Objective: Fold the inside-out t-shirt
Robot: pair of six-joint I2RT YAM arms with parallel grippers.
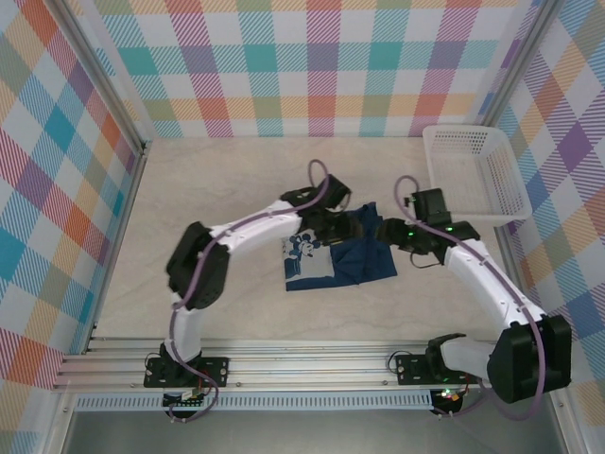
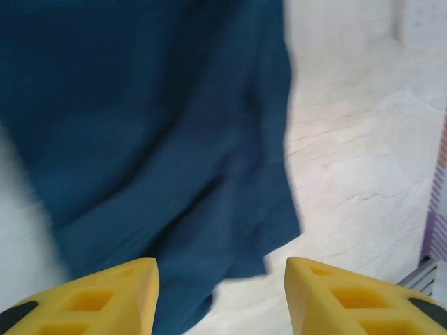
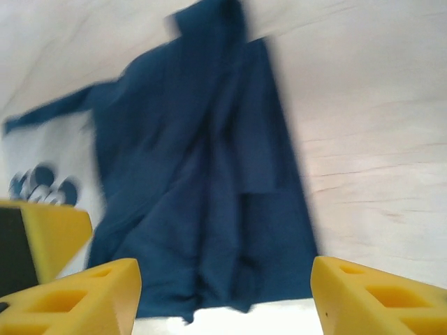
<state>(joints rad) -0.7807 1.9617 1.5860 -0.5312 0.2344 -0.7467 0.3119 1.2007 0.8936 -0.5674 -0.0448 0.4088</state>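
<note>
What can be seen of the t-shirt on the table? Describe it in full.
The t-shirt is dark navy, soft creased cloth, lying loosely folded flat at the middle of the pale table. A pale printed patch shows at its end on the left arm's side. The left end effector and right end effector hang open over it, gripping nothing.

White basket [image 1: 465, 130] at far right corner of pale table [image 1: 217, 180], plaid walls [image 1: 284, 57] around.

**Cloth, wood, plastic, metal**

The t-shirt [image 1: 364, 257] is soft, matt navy cloth, creased. The table [image 1: 227, 180] looks like smooth light wood. The basket [image 1: 473, 175] is white plastic mesh, the rails [image 1: 302, 352] bare metal, and the fingers [image 2: 105, 296] of the left gripper [image 2: 220, 279] matt yellow plastic
</note>
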